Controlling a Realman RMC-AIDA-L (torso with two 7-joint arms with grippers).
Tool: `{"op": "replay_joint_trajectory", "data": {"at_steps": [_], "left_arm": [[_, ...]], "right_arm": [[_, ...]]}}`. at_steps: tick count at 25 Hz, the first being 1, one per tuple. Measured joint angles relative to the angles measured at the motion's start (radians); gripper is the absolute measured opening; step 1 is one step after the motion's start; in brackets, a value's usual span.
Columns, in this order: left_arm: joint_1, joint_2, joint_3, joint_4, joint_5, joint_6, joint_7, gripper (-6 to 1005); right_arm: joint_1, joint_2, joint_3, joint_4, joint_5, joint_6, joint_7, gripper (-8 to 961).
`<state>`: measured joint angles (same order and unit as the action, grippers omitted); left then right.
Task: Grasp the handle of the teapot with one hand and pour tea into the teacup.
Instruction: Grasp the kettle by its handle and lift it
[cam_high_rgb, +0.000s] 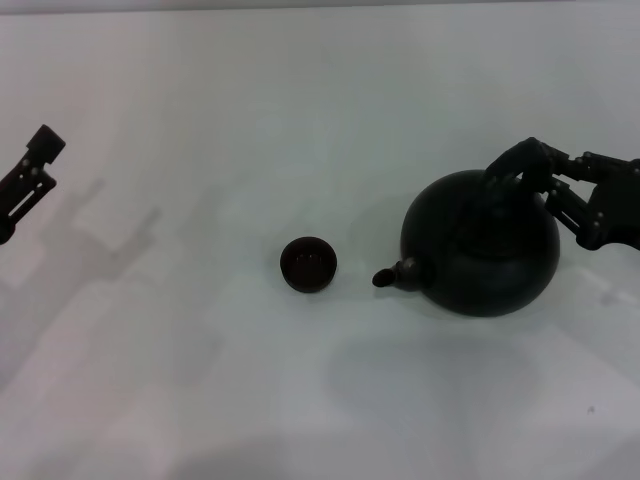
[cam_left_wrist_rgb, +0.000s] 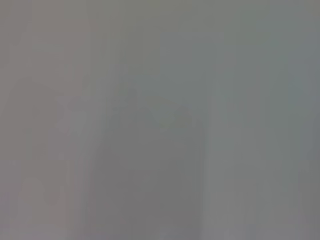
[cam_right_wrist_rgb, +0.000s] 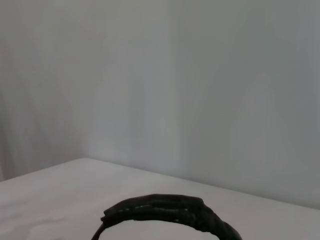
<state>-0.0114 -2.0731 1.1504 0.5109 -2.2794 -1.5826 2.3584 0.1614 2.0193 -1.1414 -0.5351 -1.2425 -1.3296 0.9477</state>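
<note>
The teapot (cam_high_rgb: 482, 248) is a large round matte black pot standing on the white table at the right, with its spout (cam_high_rgb: 390, 276) pointing left toward the teacup. The teacup (cam_high_rgb: 308, 264) is tiny, dark and handleless, and stands upright just left of the spout; its inside looks dark reddish. The handle (cam_high_rgb: 512, 160) arches over the pot's top. My right gripper (cam_high_rgb: 548, 180) is at the handle's right end, level with the pot's top. The right wrist view shows the handle's arch (cam_right_wrist_rgb: 167, 212) close up. My left gripper (cam_high_rgb: 42, 150) is parked far left, away from both.
The white table (cam_high_rgb: 200, 380) runs across the whole head view, with a pale wall behind it in the right wrist view. The left wrist view shows only a plain grey surface.
</note>
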Motion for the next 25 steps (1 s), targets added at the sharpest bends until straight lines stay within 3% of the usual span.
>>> {"op": "replay_joint_trajectory", "data": {"at_steps": [3, 9, 25], "left_arm": [[-0.001, 0.000, 0.000, 0.001, 0.000, -0.001, 0.000, 861], [-0.001, 0.001, 0.000, 0.002, 0.000, -0.001, 0.003, 861], [0.005, 0.002, -0.019, 0.004, 0.000, -0.002, 0.000, 862]], "right_arm": [[0.008, 0.001, 0.000, 0.014, 0.003, 0.000, -0.008, 263], [0.024, 0.002, 0.000, 0.020, 0.005, 0.005, -0.017, 267], [0.048, 0.003, 0.000, 0.095, 0.089, -0.008, -0.131, 184]]}}
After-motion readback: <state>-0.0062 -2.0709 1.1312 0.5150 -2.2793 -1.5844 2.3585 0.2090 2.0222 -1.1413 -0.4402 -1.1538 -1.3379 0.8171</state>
